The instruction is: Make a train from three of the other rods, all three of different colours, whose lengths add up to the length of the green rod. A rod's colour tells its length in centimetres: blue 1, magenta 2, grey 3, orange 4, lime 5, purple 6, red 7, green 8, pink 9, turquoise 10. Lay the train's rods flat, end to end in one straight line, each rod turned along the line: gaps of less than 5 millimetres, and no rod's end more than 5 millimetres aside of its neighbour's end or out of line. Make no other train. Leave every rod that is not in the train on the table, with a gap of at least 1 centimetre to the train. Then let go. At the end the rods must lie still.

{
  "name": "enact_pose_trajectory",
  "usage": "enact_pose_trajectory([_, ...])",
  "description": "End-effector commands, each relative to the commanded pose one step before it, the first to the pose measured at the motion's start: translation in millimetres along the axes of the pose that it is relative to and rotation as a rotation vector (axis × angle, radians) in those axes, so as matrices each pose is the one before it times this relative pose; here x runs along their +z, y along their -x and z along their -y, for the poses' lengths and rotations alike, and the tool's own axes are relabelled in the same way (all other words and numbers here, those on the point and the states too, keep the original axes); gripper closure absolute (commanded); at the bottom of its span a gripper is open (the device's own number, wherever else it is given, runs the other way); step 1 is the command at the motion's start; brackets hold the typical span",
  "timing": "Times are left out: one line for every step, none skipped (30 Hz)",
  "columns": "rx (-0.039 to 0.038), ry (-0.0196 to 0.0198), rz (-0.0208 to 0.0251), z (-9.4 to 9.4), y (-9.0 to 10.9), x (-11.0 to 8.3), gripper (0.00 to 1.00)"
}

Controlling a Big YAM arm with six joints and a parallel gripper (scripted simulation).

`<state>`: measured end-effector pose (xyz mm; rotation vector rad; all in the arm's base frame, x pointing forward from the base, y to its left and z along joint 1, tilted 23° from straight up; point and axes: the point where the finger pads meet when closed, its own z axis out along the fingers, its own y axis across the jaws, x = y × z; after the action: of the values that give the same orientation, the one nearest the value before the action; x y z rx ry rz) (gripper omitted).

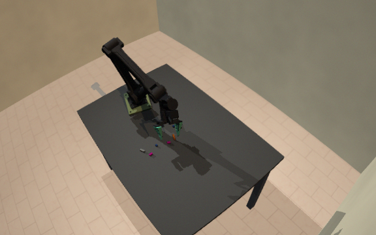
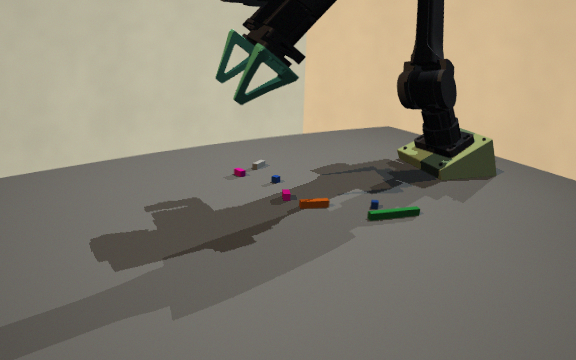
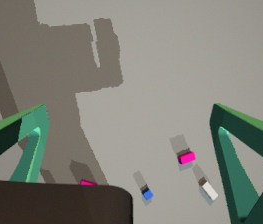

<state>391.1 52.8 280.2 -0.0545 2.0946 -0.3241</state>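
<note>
My gripper (image 1: 170, 136) (image 2: 230, 92) (image 3: 129, 113) is open and empty, high above the table. The green rod (image 2: 393, 213) lies nearest the base, hidden in the top view; a blue rod (image 1: 173, 126) (image 2: 374, 204) lies close beside it. The orange rod (image 1: 173, 136) (image 2: 314, 203) lies near a magenta rod (image 1: 168, 142) (image 2: 286, 195) (image 3: 88, 183), apart from it. Another blue rod (image 1: 156, 145) (image 2: 275, 179) (image 3: 147, 193) lies alone. A second magenta rod (image 1: 151, 154) (image 2: 239, 172) (image 3: 186, 158) and the grey rod (image 1: 142, 150) (image 2: 258, 164) (image 3: 209, 190) lie near each other with a gap.
The arm's base plate (image 1: 130, 109) (image 2: 468, 167) stands at one end of the dark table (image 1: 240, 140) (image 2: 443, 300). The arm's shadow falls across the table around the orange rod and the magenta rod near it.
</note>
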Motion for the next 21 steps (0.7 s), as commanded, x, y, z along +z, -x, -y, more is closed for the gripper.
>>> enact_pose_trajectory([0.05653,0.01677,0.08012,0.86,44.83,-16.54,0.0])
enact_pose_trajectory([0.0,0.0,0.0,0.0,0.0,0.0,0.0])
enact_pose_trajectory([-0.00001,0.0,-0.00001,0.0,0.0,0.0,0.0])
enact_pose_trajectory([0.09183,-0.02991,-0.07097,18.78,-17.1,14.64,0.0])
enact_pose_trajectory([0.0,0.0,0.0,0.0,0.0,0.0,0.0])
enact_pose_trajectory([0.0,0.0,0.0,0.0,0.0,0.0,0.0])
enact_pose_trajectory([0.0,-0.00091,0.00012,0.16,0.02,0.0,0.0])
enact_pose_trajectory([0.00109,-0.00031,0.00222,0.41,0.6,-0.76,0.0])
enact_pose_trajectory([0.00175,0.01138,0.01494,-3.15,3.49,-4.38,0.0])
enact_pose_trajectory([-0.00155,0.01208,0.00975,-4.7,2.01,-2.32,0.0])
enact_pose_trajectory([0.0008,-0.00027,0.00163,0.03,0.41,0.0,0.0])
enact_pose_trajectory([-0.00002,-0.00062,0.00004,0.1,0.0,0.01,0.0])
enact_pose_trajectory([-0.00009,-0.00002,-0.00017,-0.02,-0.05,0.06,0.0])
enact_pose_trajectory([0.0,0.0,0.00001,0.0,0.0,0.0,0.0])
enact_pose_trajectory([0.00001,0.0,0.00001,0.0,0.0,0.0,0.0])
enact_pose_trajectory([0.0,0.0,0.0,0.0,0.0,0.0,0.0])
enact_pose_trajectory([0.0,0.0,0.0,0.0,0.0,0.0,0.0])
enact_pose_trajectory([-0.00033,-0.0001,-0.00066,-0.09,-0.18,0.23,0.0])
enact_pose_trajectory([0.00001,-0.00001,0.0,0.01,0.0,0.0,0.0])
enact_pose_trajectory([0.0,0.0,-0.00001,0.0,0.0,0.0,0.0])
enact_pose_trajectory([0.09647,-0.03475,-0.06898,20.44,-15.3,14.22,0.0])
